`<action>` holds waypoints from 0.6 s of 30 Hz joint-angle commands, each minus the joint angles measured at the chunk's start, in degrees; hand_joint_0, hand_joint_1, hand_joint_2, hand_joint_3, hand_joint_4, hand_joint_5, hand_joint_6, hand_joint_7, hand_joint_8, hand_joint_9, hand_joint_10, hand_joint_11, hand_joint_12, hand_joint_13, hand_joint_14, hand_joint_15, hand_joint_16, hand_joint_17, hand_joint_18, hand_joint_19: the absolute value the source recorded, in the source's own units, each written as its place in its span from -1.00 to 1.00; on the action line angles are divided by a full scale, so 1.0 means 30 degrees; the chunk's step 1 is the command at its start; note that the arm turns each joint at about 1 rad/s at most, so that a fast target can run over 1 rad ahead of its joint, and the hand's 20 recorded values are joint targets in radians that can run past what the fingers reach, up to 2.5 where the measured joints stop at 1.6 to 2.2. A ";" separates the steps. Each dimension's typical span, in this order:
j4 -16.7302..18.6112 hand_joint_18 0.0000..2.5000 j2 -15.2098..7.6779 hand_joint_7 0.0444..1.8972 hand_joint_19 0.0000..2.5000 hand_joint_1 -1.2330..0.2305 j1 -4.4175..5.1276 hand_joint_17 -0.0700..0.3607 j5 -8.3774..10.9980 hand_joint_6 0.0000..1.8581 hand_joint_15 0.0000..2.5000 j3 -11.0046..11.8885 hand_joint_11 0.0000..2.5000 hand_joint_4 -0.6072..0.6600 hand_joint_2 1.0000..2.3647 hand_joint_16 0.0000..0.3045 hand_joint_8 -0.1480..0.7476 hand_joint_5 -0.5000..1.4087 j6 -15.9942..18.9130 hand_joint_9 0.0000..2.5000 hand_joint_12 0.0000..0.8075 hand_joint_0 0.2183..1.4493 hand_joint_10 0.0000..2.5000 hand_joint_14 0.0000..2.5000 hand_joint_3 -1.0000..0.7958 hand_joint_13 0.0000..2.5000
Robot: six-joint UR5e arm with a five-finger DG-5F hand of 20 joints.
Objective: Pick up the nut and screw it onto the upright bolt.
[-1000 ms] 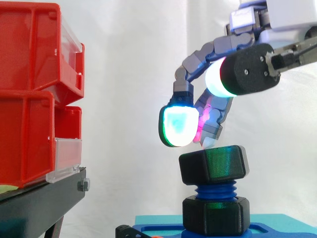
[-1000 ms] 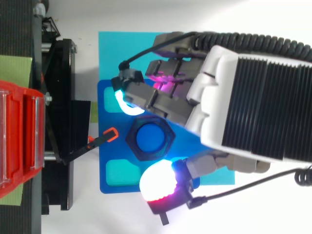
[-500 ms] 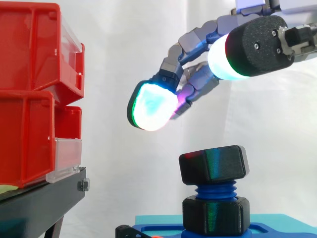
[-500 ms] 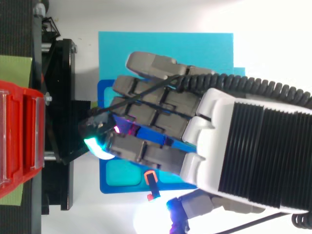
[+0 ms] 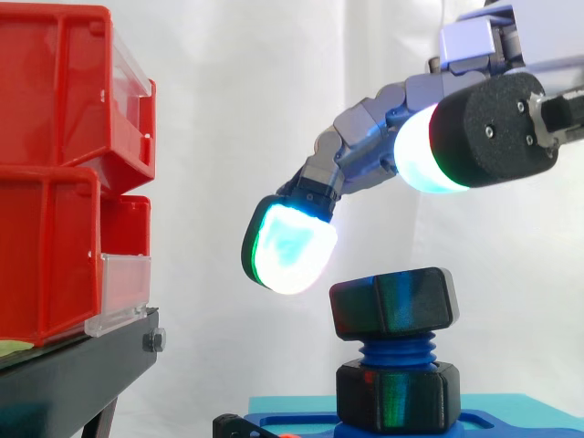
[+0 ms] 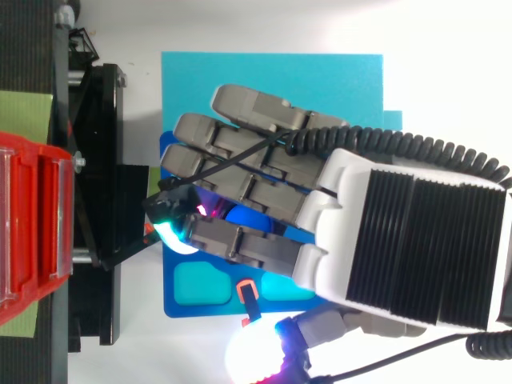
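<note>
- The red bins (image 5: 55,173) on their black stand (image 5: 73,365) sit well to the left of the work; I judge they matter only as something my outstretched fingers should not swing towards
- My hand (image 6: 264,184) hangs over the bolt with its fingers stretched out and relaxed, holding nothing; in the side view one glowing fingertip (image 5: 290,246) is just beside the nut's upper left corner, apart from it, and the thumb pad (image 5: 429,151) is higher, above the nut's right side
- The blue plate (image 6: 192,296) on the cyan sheet (image 6: 272,76) carries the bolt; I would turn without pushing sideways, since I cannot tell how firmly it is fixed
- The nut (image 5: 392,303) is already on top of the upright bolt, high on it and perhaps a touch tilted; I would come down, set thumb and fingertips on opposite flats, and grip lightly so it can level itself
- The bolt's blue thread (image 5: 394,350) shows between the nut and the black hex collar (image 5: 397,394) below, so I judge several turns remain: short twists, let go, reach back, grip again
</note>
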 commanded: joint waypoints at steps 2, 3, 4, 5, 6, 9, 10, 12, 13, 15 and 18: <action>-0.0381 -1.00 -0.0016 -0.38 -1.00 0.41 -0.0134 -0.24 -0.0162 -0.46 -1.00 -0.0032 -1.00 0.14 -1.00 -0.73 -0.28 -0.66 -0.0021 -0.83 -0.17 -0.66 -1.00 -1.00 -0.44 -0.89; -0.0557 -1.00 -0.0016 -0.37 -1.00 0.41 -0.0163 -0.24 -0.0192 -0.46 -1.00 -0.0032 -1.00 0.14 -1.00 -0.73 -0.27 -0.66 -0.0021 -0.82 -0.17 -0.66 -1.00 -1.00 -0.44 -0.89; -0.0674 -1.00 -0.0016 -0.34 -1.00 0.41 -0.0163 -0.25 -0.0192 -0.46 -1.00 -0.0032 -1.00 0.17 -1.00 -0.73 -0.27 -0.65 -0.0021 -0.81 -0.17 -0.66 -1.00 -1.00 -0.44 -0.88; -0.0762 -1.00 -0.0016 -0.32 -1.00 0.41 -0.0193 -0.25 -0.0192 -0.46 -1.00 -0.0032 -1.00 0.18 -1.00 -0.73 -0.26 -0.65 -0.0021 -0.81 -0.17 -0.66 -1.00 -1.00 -0.44 -0.88; -0.0967 -1.00 0.0014 -0.27 -1.00 0.41 -0.0222 -0.26 -0.0221 -0.46 -1.00 -0.0032 -1.00 0.19 -1.00 -0.74 -0.25 -0.64 -0.0021 -0.79 -0.17 -0.65 -1.00 -1.00 -0.44 -0.86; -0.1172 -1.00 0.0014 -0.13 -1.00 0.40 -0.0280 -0.27 -0.0221 -0.46 -1.00 -0.0032 -1.00 0.26 -1.00 -0.74 -0.23 -0.61 -0.0021 -0.76 -0.17 -0.65 -1.00 -1.00 -0.44 -0.83; -0.1172 -1.00 0.0014 -0.08 -1.00 0.40 -0.0310 -0.27 -0.0221 -0.46 -1.00 -0.0061 -1.00 0.29 -1.00 -0.75 -0.21 -0.60 -0.0021 -0.75 -0.17 -0.64 -1.00 -1.00 -0.44 -0.82; -0.1231 -1.00 -0.0016 0.01 -1.00 0.40 -0.0398 -0.28 -0.0221 -0.46 -1.00 -0.0061 -1.00 0.35 -1.00 -0.75 -0.20 -0.59 -0.0021 -0.73 -0.18 -0.63 -1.00 -1.00 -0.44 -0.80; -0.1231 -1.00 -0.0016 0.07 -1.00 0.39 -0.0398 -0.29 -0.0221 -0.46 -1.00 -0.0061 -1.00 0.39 -1.00 -0.76 -0.19 -0.58 -0.0021 -0.72 -0.19 -0.63 -1.00 -1.00 -0.44 -0.79; -0.1436 -1.00 0.0014 0.12 -1.00 0.39 -0.0544 -0.30 -0.0250 -0.46 -1.00 -0.0032 -1.00 0.38 -1.00 -0.76 -0.18 -0.57 -0.0139 -0.70 -0.19 -0.62 -1.00 -1.00 -0.44 -0.77; -0.1553 -1.00 0.0014 0.22 -1.00 0.38 -0.0720 -0.32 -0.0338 -0.46 -1.00 -0.0032 -1.00 0.39 -1.00 -0.77 -0.16 -0.56 -0.0256 -0.68 -0.20 -0.62 -1.00 -1.00 -0.44 -0.75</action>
